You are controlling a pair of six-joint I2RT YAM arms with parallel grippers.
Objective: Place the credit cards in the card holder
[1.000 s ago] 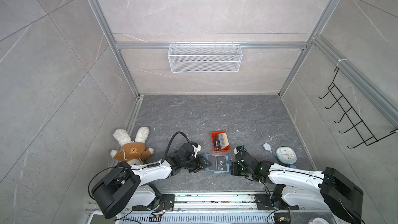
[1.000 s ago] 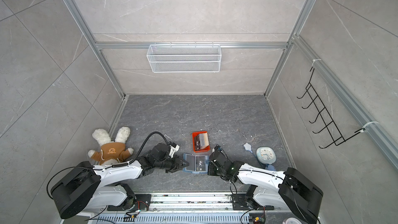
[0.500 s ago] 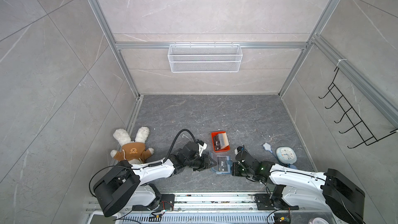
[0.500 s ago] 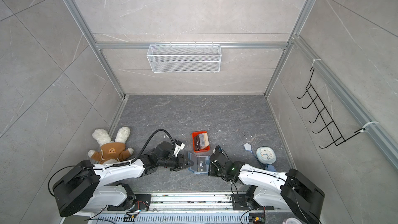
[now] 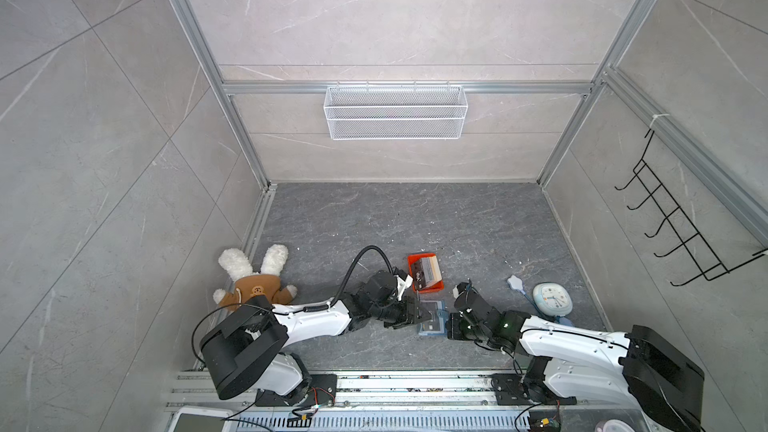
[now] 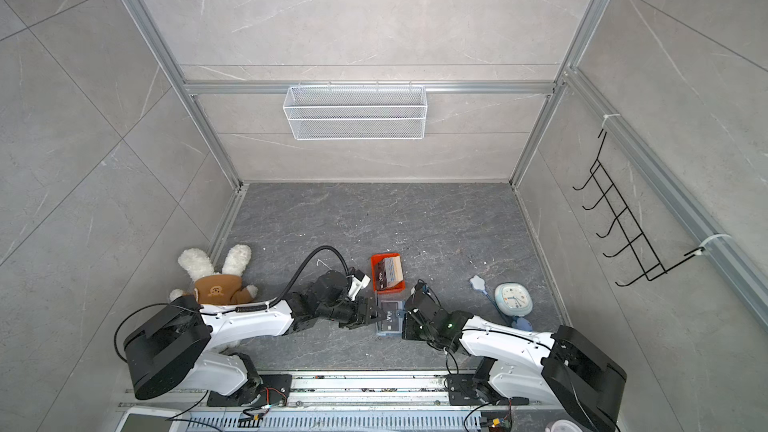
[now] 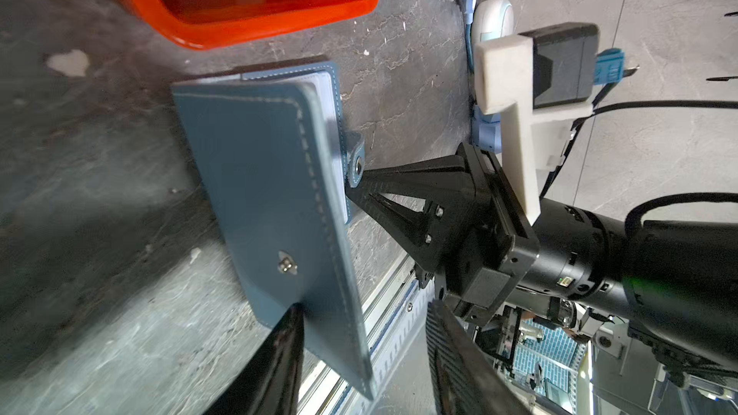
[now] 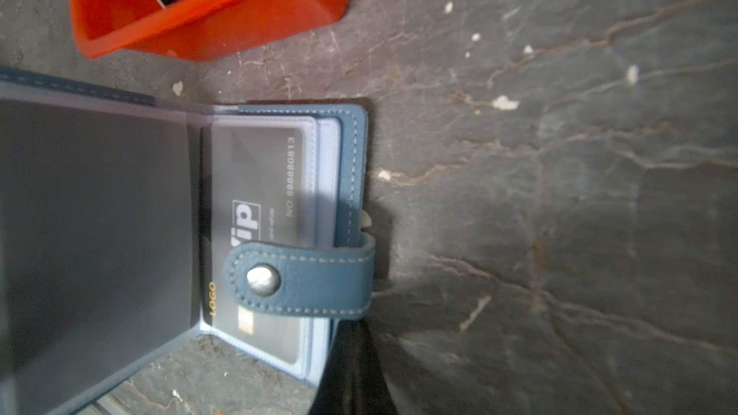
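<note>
The blue card holder (image 5: 432, 318) (image 6: 390, 317) lies on the floor between my two grippers, with its near cover (image 7: 271, 201) raised on edge. A dark card (image 8: 255, 225) sits in a clear inner pocket under the snap tab (image 8: 303, 281). My left gripper (image 5: 419, 313) (image 7: 361, 313) is open, and the raised cover's edge stands between its fingers, one finger (image 7: 279, 357) touching the outer face. My right gripper (image 5: 451, 324) (image 8: 351, 337) is shut, its tip against the holder's edge by the tab. The stack of credit cards (image 5: 428, 275) (image 6: 390, 271) stands in the orange tray.
The orange tray (image 5: 430, 289) sits just behind the holder. A plush bunny (image 5: 253, 280) lies at the left wall. A small clock (image 5: 552, 299) is at the right. A wire basket (image 5: 395, 112) hangs on the back wall, a black hook rack (image 5: 681, 238) on the right wall.
My left gripper moved right and swung the holder's flat left cover up on edge, and its jaws widened. The right arm stayed put.
</note>
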